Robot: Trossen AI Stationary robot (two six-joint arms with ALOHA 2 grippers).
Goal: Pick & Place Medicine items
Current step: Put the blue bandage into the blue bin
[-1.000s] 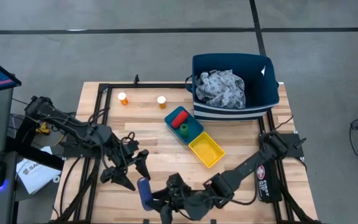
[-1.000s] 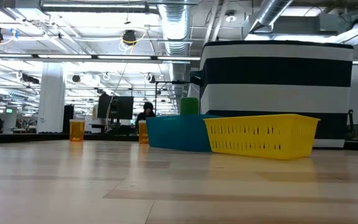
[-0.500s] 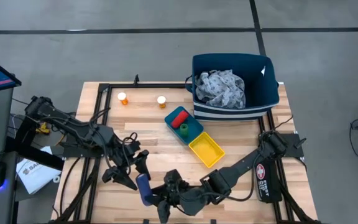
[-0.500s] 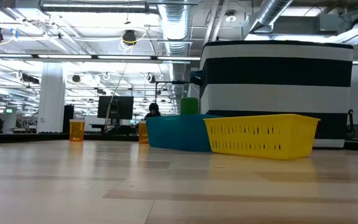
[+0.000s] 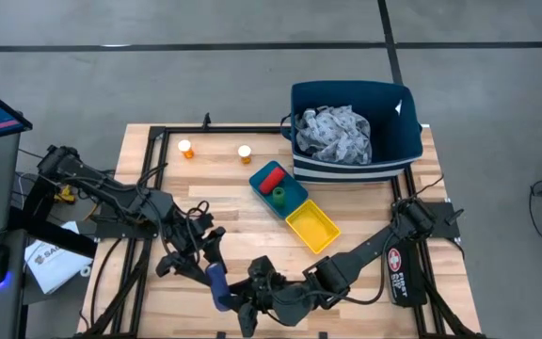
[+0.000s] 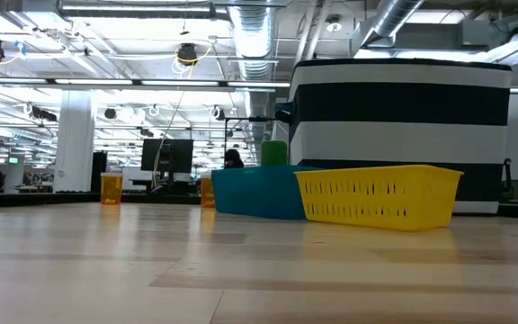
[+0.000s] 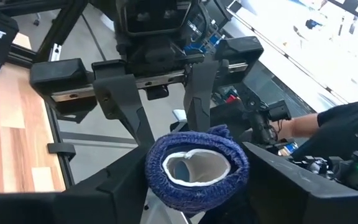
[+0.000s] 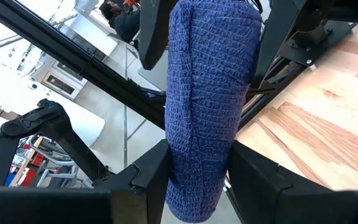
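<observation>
A blue bandage roll (image 5: 218, 285) is clamped by the right gripper (image 5: 236, 299) near the tabletop (image 5: 243, 212) edge at 6 o'clock. The left gripper (image 5: 202, 262), spread wide, flanks the roll. Handover risk: early release would drop it.

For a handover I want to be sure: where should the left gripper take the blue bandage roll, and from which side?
Take the blue bandage roll by its free end; the right gripper clamps the other. The left gripper should probably come end-on, along the axis, squeezing the round wall across the hollow core.
</observation>
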